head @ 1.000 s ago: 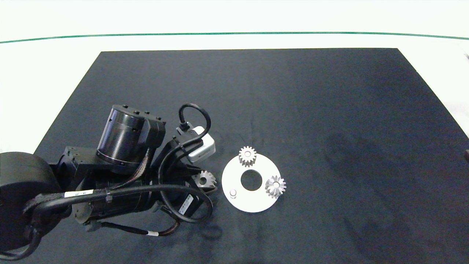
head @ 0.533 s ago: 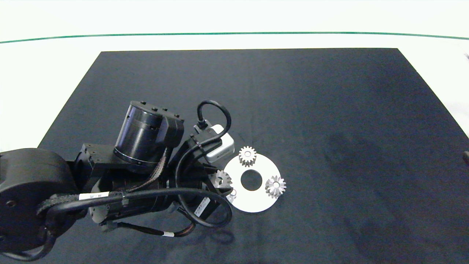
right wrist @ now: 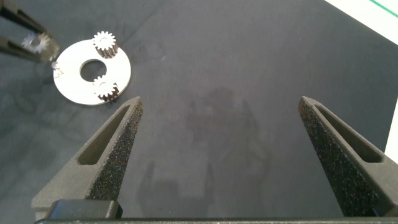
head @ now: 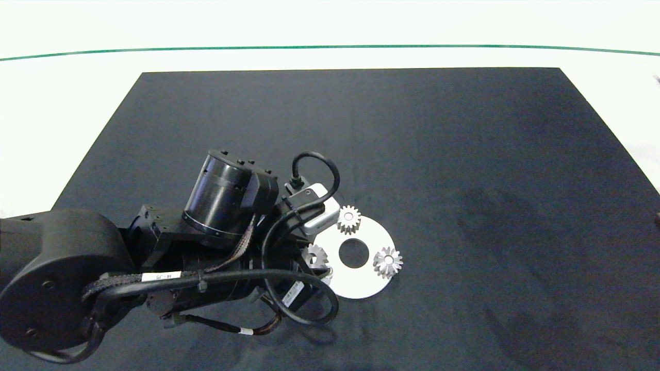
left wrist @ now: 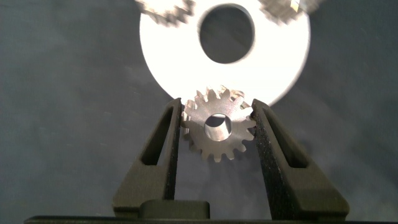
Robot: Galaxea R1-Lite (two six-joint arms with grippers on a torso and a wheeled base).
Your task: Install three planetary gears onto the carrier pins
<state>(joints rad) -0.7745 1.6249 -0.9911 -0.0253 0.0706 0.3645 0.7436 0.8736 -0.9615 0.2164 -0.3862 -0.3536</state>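
In the head view the left arm [head: 170,257] filled the lower left of the frame, and its bulk hid most of the left gripper [head: 315,263], which reached the left edge of the white disc [head: 361,281] just below centre. A third gear [head: 315,255] showed there, partly covered by the arm, and the carrier pin beneath it could not be made out. Two planetary gears sat on the disc, one at its upper rim [head: 349,219] and one at its right rim [head: 387,262]. The right arm was out of this view.

In the left wrist view the left gripper [left wrist: 217,134] was clamped on the third gear [left wrist: 218,130], both fingers touching its teeth, over the disc's [left wrist: 168,59] near edge. The other two gears were cut off at the frame's top.

In the right wrist view the right gripper [right wrist: 221,121] was spread wide over the black mat [right wrist: 249,74], well apart from the disc [right wrist: 74,90] in the upper left.
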